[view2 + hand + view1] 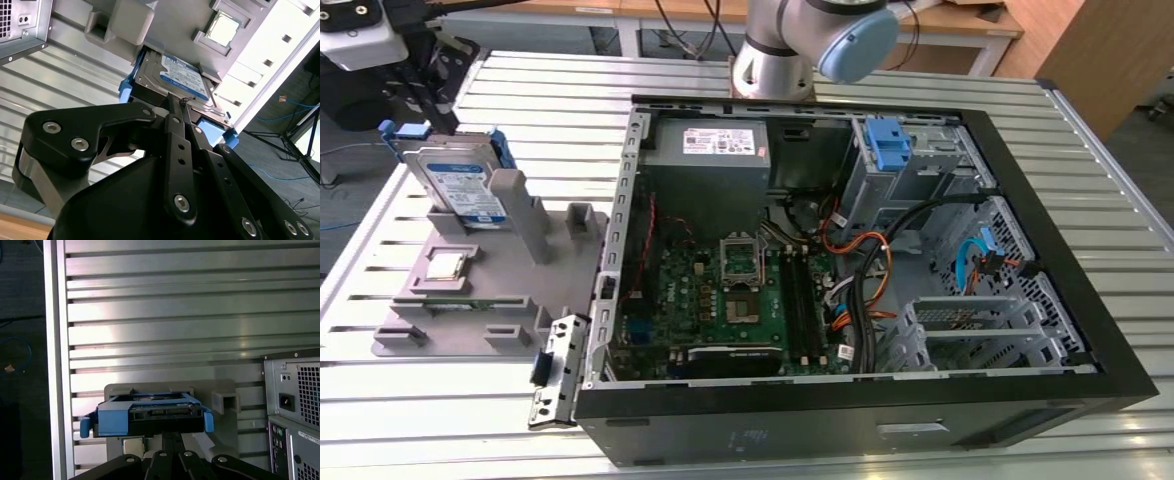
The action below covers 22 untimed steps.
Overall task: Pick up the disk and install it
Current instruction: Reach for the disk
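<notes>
silver disk [460, 185] upright in grey holder [520, 265]; gripper [183, 101] pts down from above, closed, tip at disk edge.

The tool [182, 102], its fingers pressed together, sits at the edge of the disk [172, 75].

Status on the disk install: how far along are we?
Done: nothing visible; the disk stands in the grey fixture at the exterior view's left, outside the computer case. In hand: the gripper sits at the disk's upper edge; a grasp isn't confirmable. Left: lifting it out and installing it in the case.
</notes>
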Available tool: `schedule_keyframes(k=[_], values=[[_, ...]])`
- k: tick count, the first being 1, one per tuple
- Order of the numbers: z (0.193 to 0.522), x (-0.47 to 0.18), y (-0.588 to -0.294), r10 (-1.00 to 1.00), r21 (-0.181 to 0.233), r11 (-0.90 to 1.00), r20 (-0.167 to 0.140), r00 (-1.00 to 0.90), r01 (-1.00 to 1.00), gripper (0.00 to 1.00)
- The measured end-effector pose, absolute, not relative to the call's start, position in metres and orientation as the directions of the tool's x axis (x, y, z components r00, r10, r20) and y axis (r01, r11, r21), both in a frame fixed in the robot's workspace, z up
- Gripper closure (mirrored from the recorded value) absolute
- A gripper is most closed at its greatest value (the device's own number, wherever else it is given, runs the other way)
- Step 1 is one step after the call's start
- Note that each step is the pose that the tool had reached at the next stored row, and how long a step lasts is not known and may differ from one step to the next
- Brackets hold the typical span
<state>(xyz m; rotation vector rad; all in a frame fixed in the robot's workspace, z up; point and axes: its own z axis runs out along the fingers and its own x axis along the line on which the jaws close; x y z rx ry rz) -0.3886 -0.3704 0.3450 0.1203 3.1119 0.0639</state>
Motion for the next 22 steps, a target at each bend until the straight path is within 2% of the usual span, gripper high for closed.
schedule_keyframes(k=[22], values=[[0.3417,-0.3965,-0.3698,0.078,0.043,0.996,-0.025,-0.997,0.077,0.9]])
